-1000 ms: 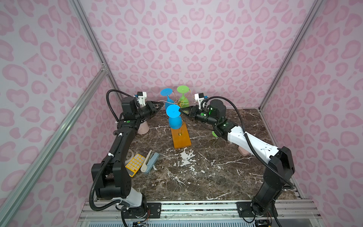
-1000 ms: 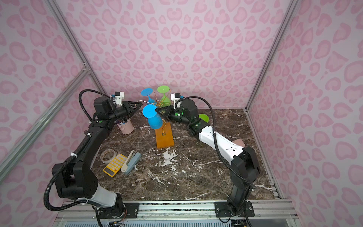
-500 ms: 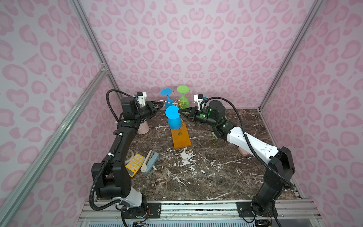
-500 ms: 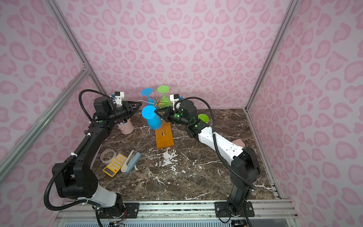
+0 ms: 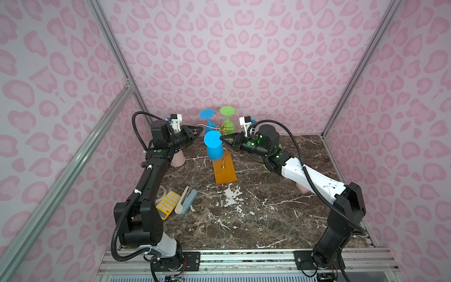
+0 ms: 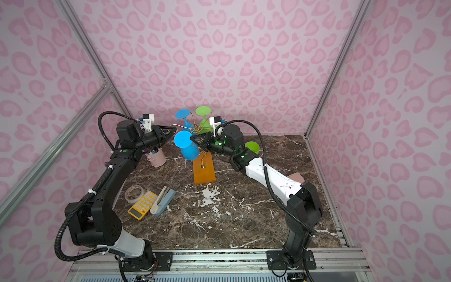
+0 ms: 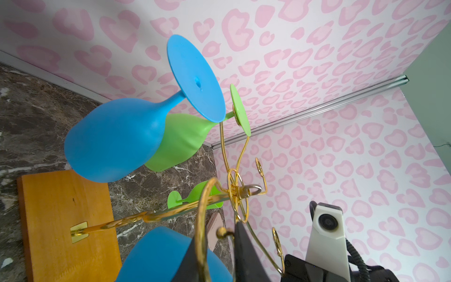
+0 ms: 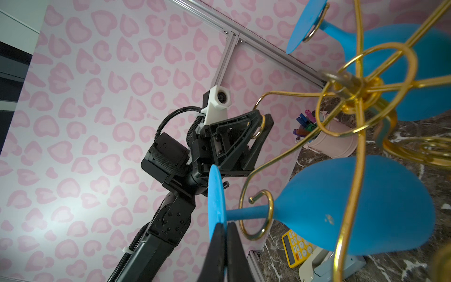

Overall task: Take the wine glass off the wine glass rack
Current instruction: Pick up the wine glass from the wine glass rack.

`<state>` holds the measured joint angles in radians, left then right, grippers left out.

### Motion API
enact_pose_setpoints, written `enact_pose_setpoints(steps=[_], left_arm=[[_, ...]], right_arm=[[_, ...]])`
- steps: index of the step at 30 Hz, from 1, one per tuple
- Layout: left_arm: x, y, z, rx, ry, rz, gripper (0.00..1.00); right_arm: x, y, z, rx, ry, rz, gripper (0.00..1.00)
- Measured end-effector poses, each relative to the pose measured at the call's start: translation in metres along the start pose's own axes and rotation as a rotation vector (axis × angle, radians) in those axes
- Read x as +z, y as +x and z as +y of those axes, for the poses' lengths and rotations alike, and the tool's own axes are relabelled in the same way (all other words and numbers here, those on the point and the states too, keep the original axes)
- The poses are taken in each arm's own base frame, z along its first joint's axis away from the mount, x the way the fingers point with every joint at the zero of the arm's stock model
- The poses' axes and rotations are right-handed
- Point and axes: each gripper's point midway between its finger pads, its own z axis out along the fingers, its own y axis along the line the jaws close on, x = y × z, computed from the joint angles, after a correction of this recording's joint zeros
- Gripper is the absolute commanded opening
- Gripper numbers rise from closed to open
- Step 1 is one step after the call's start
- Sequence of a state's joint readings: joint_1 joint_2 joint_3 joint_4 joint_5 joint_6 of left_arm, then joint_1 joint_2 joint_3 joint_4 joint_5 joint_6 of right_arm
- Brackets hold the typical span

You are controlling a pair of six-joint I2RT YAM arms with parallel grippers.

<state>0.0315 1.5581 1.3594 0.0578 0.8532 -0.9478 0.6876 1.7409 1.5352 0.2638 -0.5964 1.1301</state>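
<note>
The glass [image 5: 215, 151] to come off is the near blue one. It hangs bowl-down on the rack [image 5: 224, 172], with its stem threaded through a gold scroll curl. Its flat foot sits above that curl, and this is what keeps it from dropping. It is tilted rather than plumb.

The right pincer [image 8: 225, 227] is closed on the rim of the foot. That choice looks sensible: the rim is a thin, flat edge that narrow jaws can pinch, while the bowl is wide and rounded.

The left pincer [image 8: 261, 124] is clamped on the curled tip of another scroll arm, across the hub from the right arm. I read this as a brace. The wire stand looks light and springy, and it would likely sway or tip on its wooden base when the glass is dragged along the curl. The base lies flat on the desk [image 5: 244, 219].

A far blue glass [image 5: 206, 114] and a green glass [image 5: 227, 111] hang on the rear arms, close to the hub. The pull should therefore go outward, away from them.

In the right wrist view the stem sits inside the curl, so the glass is not yet free. The next move probably calls for sliding the stem out through the curl's open side while the left arm holds the rack steady.
</note>
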Motion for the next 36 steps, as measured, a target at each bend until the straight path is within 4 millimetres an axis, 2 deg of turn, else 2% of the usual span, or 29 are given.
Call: enact_pose_setpoints(steps=[17, 36], left_arm=[[0.001, 0.001, -0.001, 0.001, 0.011, 0.009, 0.21], [0.002, 0.002, -0.002, -0.003, 0.021, 0.016, 0.21]], right_arm=[[0.007, 0.004, 0.006, -0.010, -0.011, 0.010, 0.00], [0.007, -0.011, -0.003, -0.035, 0.024, -0.040, 0.00]])
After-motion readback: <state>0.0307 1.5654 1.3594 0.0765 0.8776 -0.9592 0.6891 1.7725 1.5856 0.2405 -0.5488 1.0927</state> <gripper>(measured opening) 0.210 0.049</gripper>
